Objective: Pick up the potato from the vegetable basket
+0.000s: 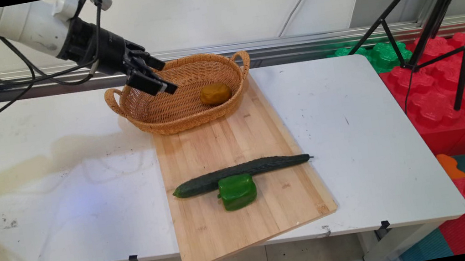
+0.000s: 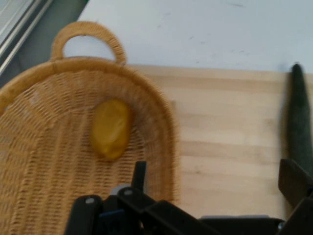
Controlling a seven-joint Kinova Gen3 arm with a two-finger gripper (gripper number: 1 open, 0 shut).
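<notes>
Main view is showing, from the left, the gripper (image 1: 154,78) hanging over the wicker basket (image 1: 152,115), its fingers standing apart and holding nothing. A yellow potato (image 1: 215,93) is lying inside the basket, near its right wall. The basket is resting on the far end of the cutting board (image 1: 261,135). Nearer, a cucumber (image 1: 239,173) and a green pepper (image 1: 237,192) are touching each other.

Basket (image 1: 174,111) tan woven wicker, tight ribbed weave; potato (image 1: 215,93) inside it dull yellow-brown. Cutting board (image 1: 246,220) pale wood, lengthwise strips. Cucumber (image 1: 239,173) dark green, pepper (image 1: 237,191) bright glossy green. Worktop (image 1: 376,136) white, scuffed, with a yellowish shadow at left. Pincer (image 1: 158,78) black. Floor blocks (image 1: 449,102) red and green.
</notes>
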